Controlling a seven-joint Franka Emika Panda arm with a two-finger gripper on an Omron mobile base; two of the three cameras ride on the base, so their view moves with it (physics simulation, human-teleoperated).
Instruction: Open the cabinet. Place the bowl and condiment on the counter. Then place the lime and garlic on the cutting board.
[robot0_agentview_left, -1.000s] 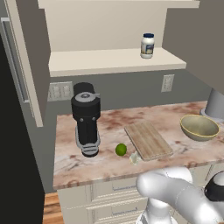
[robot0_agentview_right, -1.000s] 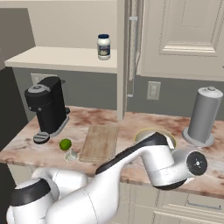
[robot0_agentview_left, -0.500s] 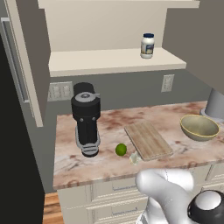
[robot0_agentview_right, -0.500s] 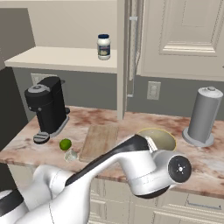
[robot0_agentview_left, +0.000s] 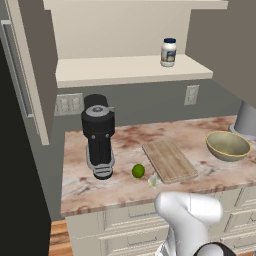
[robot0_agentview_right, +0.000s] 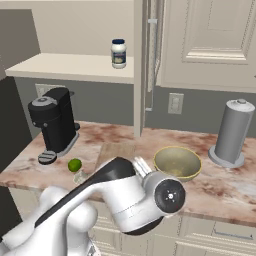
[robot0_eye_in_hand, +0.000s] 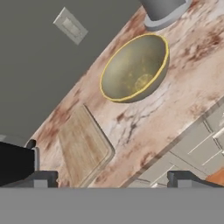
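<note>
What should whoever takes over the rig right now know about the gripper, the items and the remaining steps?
Gripper: open, empty, above the counter near the bowl.
Cabinet: open.
Bowl: on the counter, done.
Condiment: on the cabinet shelf, not yet moved.
Lime and garlic: on the counter left of the cutting board, not on it.
Left: condiment to counter, then lime and garlic onto the board.

The light was even and soft, flat as in a rendered room, with no single bright source and no glare. The counter (robot0_agentview_left: 200, 132) showed only faint shading, and the bowl (robot0_eye_in_hand: 135, 68) cast no visible shadow on the marble just beside it. The recess under the shelf (robot0_agentview_left: 130, 70) sat dimmer and greyer. Edges were crisp in both base views; the hand view looked coarser and slightly soft, without edge distortion.
</note>
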